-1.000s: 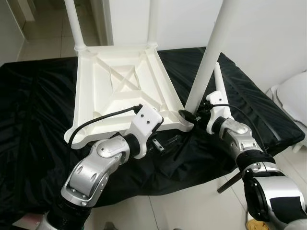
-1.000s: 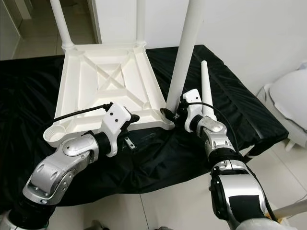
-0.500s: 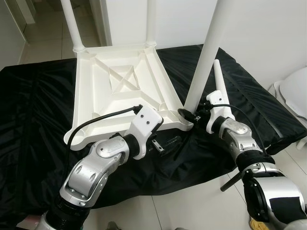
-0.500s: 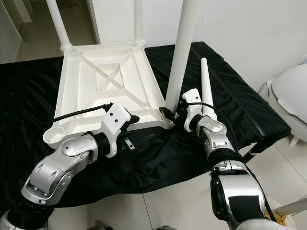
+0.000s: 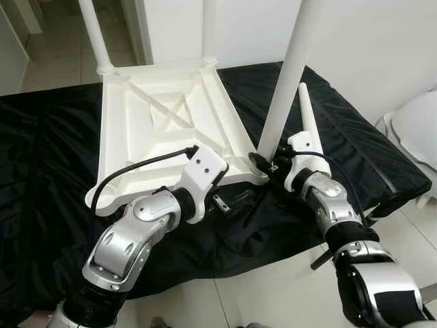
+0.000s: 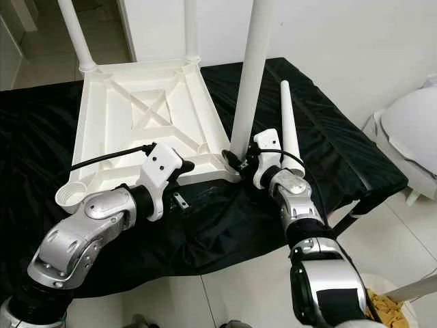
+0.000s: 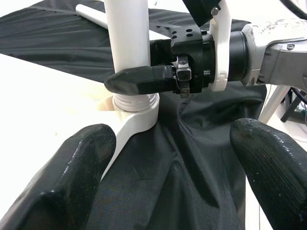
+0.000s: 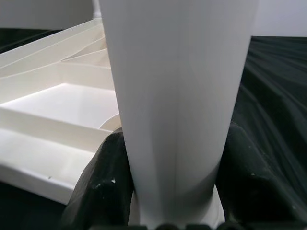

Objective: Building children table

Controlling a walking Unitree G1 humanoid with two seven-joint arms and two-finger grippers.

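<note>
The white plastic table top [image 5: 157,130] lies upside down on a black cloth. Two legs [image 5: 92,34] [image 5: 208,31] stand in its far corners. A third leg [image 5: 287,75] stands upright in the near right corner socket, and my right gripper [image 5: 263,162] is shut on it just above the socket; its fingers [image 8: 105,177] press both sides of the leg. A loose leg [image 5: 308,116] lies on the cloth just beyond that wrist. My left gripper [image 5: 222,201] hovers open at the table's near edge, fingers [image 7: 81,167] wide apart. The near left socket [image 6: 68,197] holds nothing.
The black cloth [image 5: 41,157] covers a low platform whose front edge runs just before my arms. A white rounded object [image 5: 416,126] stands at the right. Tiled floor [image 5: 273,294] lies below, and a white wall rises behind the table.
The view has shifted slightly. Both grippers keep their places relative to the table, the right one still clamped on the leg.
</note>
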